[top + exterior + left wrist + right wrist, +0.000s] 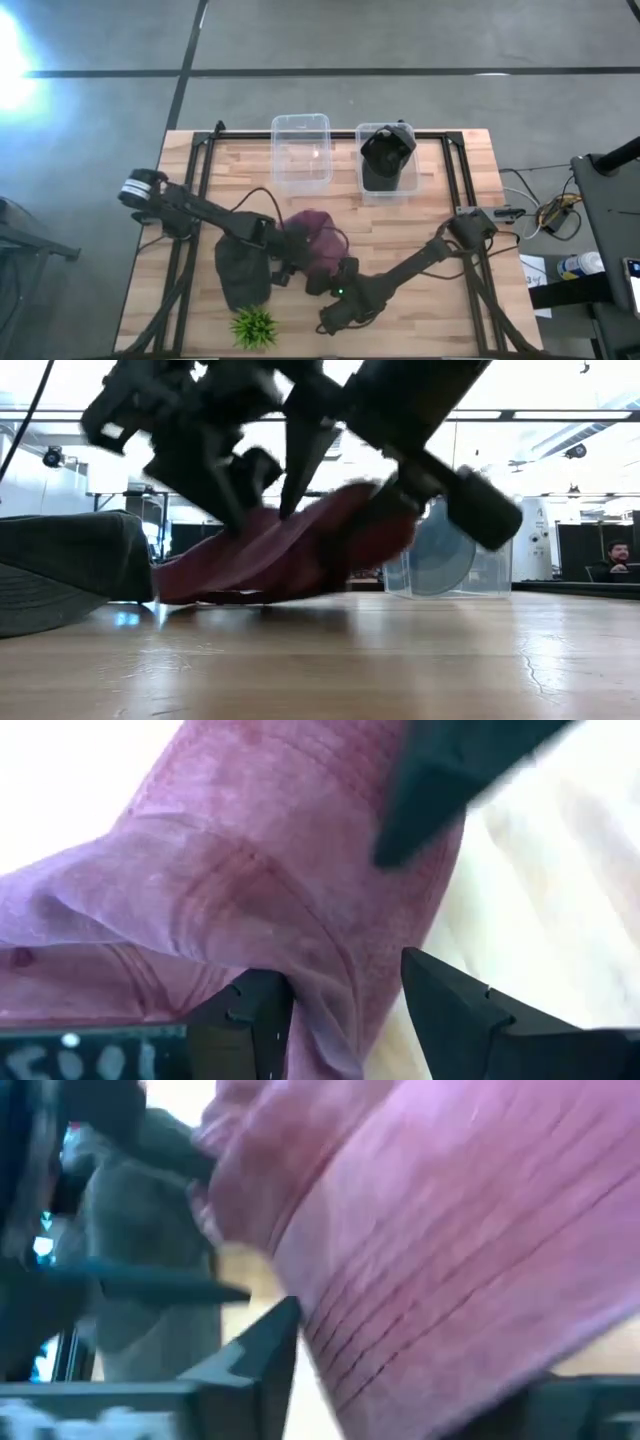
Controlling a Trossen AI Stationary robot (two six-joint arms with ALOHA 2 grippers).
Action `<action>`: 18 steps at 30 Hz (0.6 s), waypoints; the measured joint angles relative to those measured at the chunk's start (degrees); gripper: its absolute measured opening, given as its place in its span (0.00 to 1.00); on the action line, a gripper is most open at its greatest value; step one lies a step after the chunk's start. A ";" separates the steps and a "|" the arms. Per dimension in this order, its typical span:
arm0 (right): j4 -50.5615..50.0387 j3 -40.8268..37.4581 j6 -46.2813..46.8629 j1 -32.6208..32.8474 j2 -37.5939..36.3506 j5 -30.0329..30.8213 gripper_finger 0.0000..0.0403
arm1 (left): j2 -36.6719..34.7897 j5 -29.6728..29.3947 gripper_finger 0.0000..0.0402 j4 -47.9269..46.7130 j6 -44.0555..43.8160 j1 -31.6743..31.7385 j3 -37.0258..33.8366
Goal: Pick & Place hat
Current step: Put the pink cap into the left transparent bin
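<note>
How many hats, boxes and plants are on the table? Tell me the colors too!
Hats: 3, one maroon hat, one dark grey hat, one black hat inside a box.
Clear plastic boxes: 2, the empty box and the box with the hat.
Green plants: 1.
Total: 6.

Overhead, table-level and both close wrist views share the maroon hat (318, 238).
</note>
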 joint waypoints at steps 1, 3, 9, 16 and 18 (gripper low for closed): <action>-0.12 0.02 -1.75 0.20 -0.58 0.03 0.33 | -0.56 -0.41 0.45 -0.17 -1.07 -0.04 0.83; -0.57 0.00 -5.03 0.37 -1.63 0.05 0.23 | -1.40 -0.78 0.45 -0.66 -2.65 -0.10 2.42; -2.56 0.09 -11.59 0.39 -5.20 1.20 0.05 | -6.06 -2.85 0.45 -2.99 -3.35 -0.76 5.80; -13.64 0.00 -12.99 1.84 -10.42 1.01 0.04 | -14.74 -6.98 0.45 -11.71 -6.36 -2.62 10.93; -16.59 0.00 -13.90 2.80 -12.68 1.14 0.04 | -17.27 -8.24 0.45 -13.15 -7.20 -3.30 12.63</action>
